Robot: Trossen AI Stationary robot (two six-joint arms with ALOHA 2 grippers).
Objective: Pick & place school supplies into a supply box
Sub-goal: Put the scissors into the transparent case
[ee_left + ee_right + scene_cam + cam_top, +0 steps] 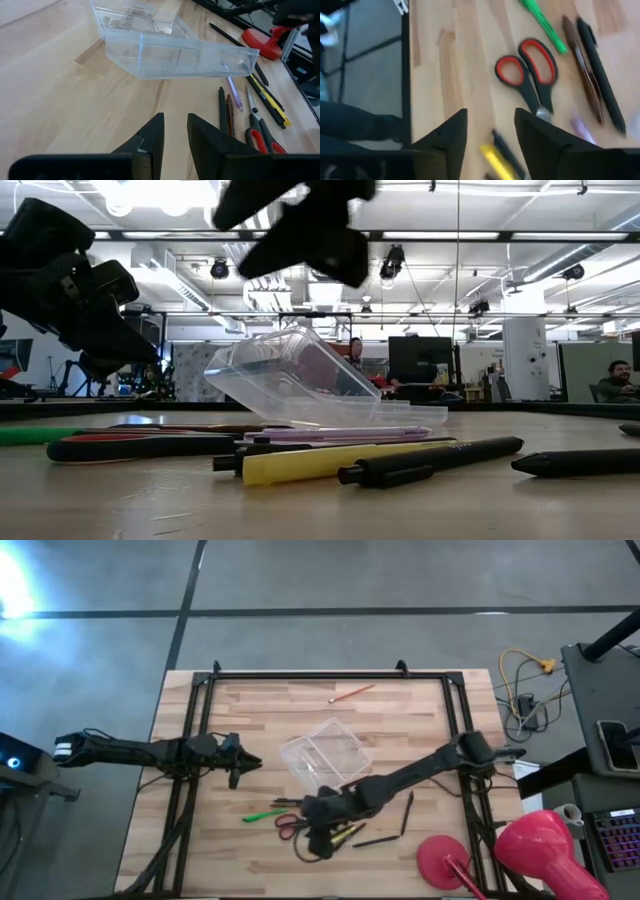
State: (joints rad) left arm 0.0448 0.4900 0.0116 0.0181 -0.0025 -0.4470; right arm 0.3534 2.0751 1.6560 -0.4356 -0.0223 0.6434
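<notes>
Clear plastic supply box [325, 755] sits tilted, empty, beside pens.

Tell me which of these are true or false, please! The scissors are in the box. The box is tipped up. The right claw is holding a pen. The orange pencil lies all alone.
1. The scissors are in the clear box: false, they lie on the table.
2. The box is tilted: true.
3. The right gripper holds a pen: false, it is open and empty.
4. The orange pencil lies apart from the others: true.
</notes>
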